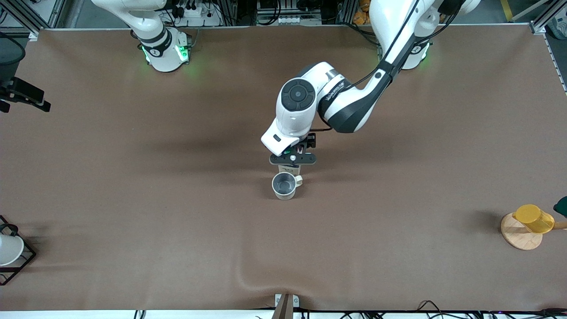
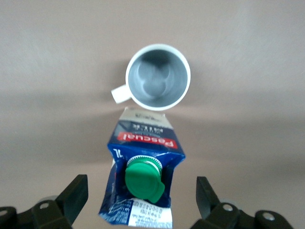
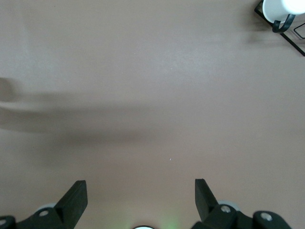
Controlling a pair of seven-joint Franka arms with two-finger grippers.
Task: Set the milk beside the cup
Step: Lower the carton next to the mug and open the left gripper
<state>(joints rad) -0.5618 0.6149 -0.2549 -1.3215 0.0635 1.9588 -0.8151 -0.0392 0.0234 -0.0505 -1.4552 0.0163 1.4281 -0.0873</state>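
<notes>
Milk carton [image 2: 143, 179] stands upright on the brown table [image 1: 133, 199], mid-table, just beside the cream mug [image 1: 284, 185] and farther from the front camera than it; whether the two touch cannot be told. Mug handle points toward the left arm's end. Left pincer [image 2: 142, 200] is over the carton, fingers spread wide and clear of its sides. Right pincer [image 3: 140, 198] is also spread wide over bare table; that arm waits. Yellow cup [image 1: 533, 218] on wooden disc [image 1: 519, 232] sits well apart at the left arm's end; wire rack [image 1: 17, 263] with white cup [image 1: 9, 249] at the right arm's end.
</notes>
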